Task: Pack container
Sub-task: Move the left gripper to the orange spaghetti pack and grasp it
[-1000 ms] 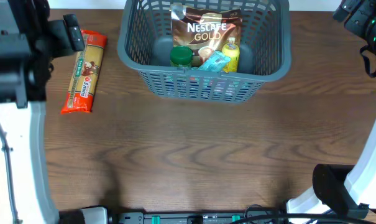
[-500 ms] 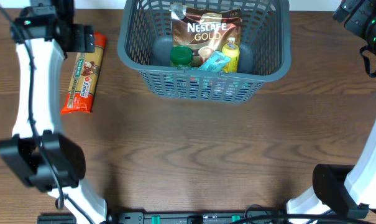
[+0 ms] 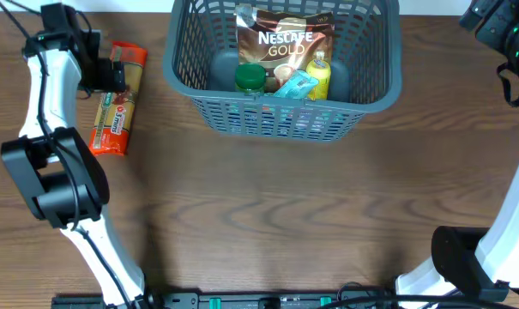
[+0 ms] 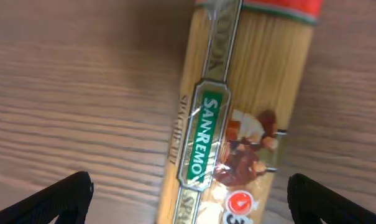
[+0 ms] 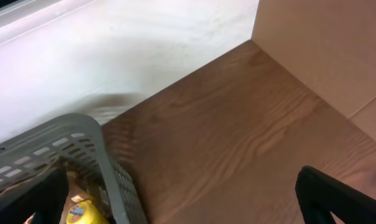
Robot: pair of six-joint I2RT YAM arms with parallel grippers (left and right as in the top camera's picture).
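Grey plastic container [image 3: 276, 116] sat far across the table [image 3: 285, 206]; it would handle stiff and light, best taken by its thick rim. Your left gripper [image 4: 188, 199] hung open over the spaghetti pack [image 4: 237, 124]; the right gripper [image 5: 184, 205], tips barely showing, seemed open too.

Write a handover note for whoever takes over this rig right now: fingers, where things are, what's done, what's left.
Left gripper: open, above the spaghetti pack, not gripping it.
Right gripper: open, empty, above the table right of the container.
Done: Nescafe pouch, green-lidded jar, yellow bottle and blue packet are in the container.
Left: the spaghetti pack lies on the table, left of the container; grasp it and put it in.
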